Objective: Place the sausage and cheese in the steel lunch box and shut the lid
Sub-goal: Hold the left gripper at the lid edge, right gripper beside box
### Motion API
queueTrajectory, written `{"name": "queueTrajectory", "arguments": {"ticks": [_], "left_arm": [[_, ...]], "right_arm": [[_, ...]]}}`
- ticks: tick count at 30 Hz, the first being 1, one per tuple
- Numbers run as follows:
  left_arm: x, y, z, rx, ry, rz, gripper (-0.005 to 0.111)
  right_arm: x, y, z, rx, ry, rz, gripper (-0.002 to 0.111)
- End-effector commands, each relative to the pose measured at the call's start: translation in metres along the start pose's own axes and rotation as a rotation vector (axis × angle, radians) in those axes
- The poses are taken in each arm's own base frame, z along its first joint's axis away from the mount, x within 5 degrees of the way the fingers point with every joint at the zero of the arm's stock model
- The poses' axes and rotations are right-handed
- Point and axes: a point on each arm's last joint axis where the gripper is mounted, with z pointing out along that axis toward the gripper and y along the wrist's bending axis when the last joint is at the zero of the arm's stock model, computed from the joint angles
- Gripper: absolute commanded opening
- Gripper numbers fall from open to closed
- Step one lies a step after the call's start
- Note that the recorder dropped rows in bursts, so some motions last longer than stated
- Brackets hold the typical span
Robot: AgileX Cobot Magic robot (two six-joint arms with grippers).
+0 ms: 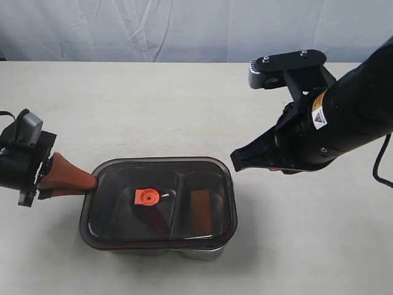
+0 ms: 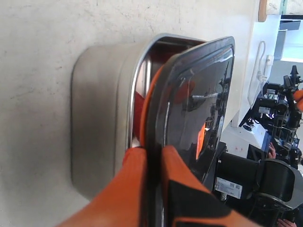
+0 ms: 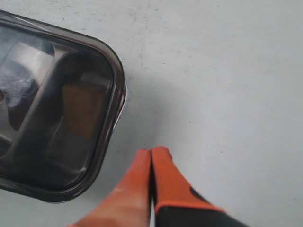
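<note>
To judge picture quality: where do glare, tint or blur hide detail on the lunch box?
Exterior view: sharp, but the dark lid dims the inside. Left wrist view: room reflections streak the lid; the left gripper is blurred up close. Right wrist view: soft, tinted.

Lid (image 1: pixel 163 215) laid over steel lunch box (image 1: pixel 191 252), gripped at its left edge by left gripper (image 1: pixel 92 182), right gripper (image 1: pixel 237 161) held near, apart from it.

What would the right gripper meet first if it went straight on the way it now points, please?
Most likely the bare table, close beside the lid: in the wrist view the right gripper aims just past the lid's rim. Depth is unclear, so it might graze that rim.
</note>
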Motion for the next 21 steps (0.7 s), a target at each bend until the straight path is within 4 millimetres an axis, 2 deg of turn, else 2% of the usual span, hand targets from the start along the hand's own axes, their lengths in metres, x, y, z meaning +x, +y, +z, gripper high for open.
{"name": "queueTrajectory", "arguments": {"ticks": [1, 7, 13, 15, 21], "left_arm": [[0.005, -0.002, 0.001, -0.002, 0.043, 0.017, 0.0], [0.004, -0.002, 0.001, 0.001, 0.038, 0.015, 0.0], [0.005, -0.002, 0.001, -0.002, 0.043, 0.021, 0.0], [0.004, -0.003, 0.001, 0.005, 0.032, 0.024, 0.0], [0.003, -0.004, 0.002, 0.009, 0.029, 0.019, 0.0]], "right_arm": [[0.0, 0.002, 0.003, -0.027, 0.001, 0.026, -0.001], [0.012, 0.004, 0.03, -0.054, 0.029, 0.056, -0.001], [0.014, 0.003, 0.037, -0.082, -0.017, 0.094, -0.001], [0.011, -0.005, 0.037, -0.075, -0.025, 0.117, -0.001], [0.002, -0.049, 0.037, -0.077, -0.042, 0.251, -0.001]]}}
